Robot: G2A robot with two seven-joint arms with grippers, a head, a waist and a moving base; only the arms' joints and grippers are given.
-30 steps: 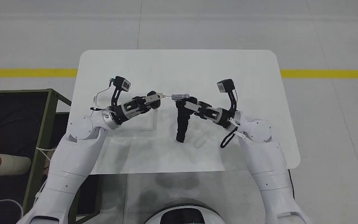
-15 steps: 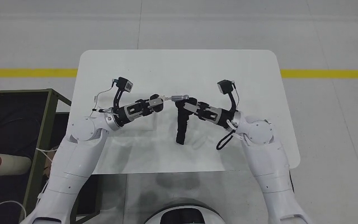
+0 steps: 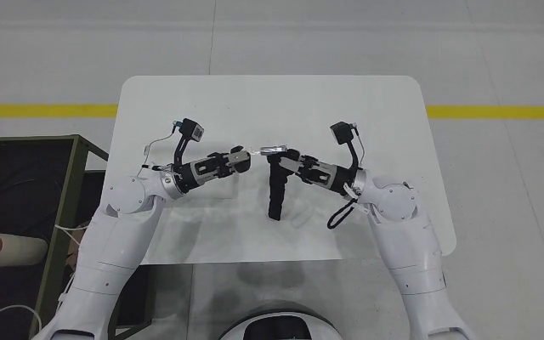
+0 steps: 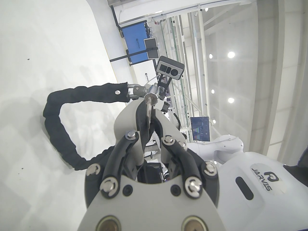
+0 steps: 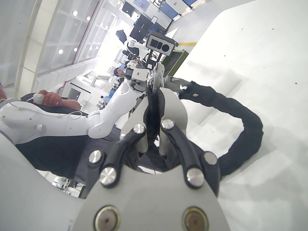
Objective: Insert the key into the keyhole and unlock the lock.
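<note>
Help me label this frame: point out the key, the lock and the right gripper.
key [image 4: 148,111]: left wrist view, on its thin blade.
lock [image 4: 84,94]: left wrist view, on the black sleeve.
right gripper [image 5: 156,97]: right wrist view, midway between its fingertips.

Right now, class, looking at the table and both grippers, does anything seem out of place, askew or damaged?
Nothing stands out. The left gripper is slightly open around the key, whose tip meets the metal end of the lock, held by the right gripper above the table. The lock's black sleeved loop hangs intact, with nothing spilled.
</note>
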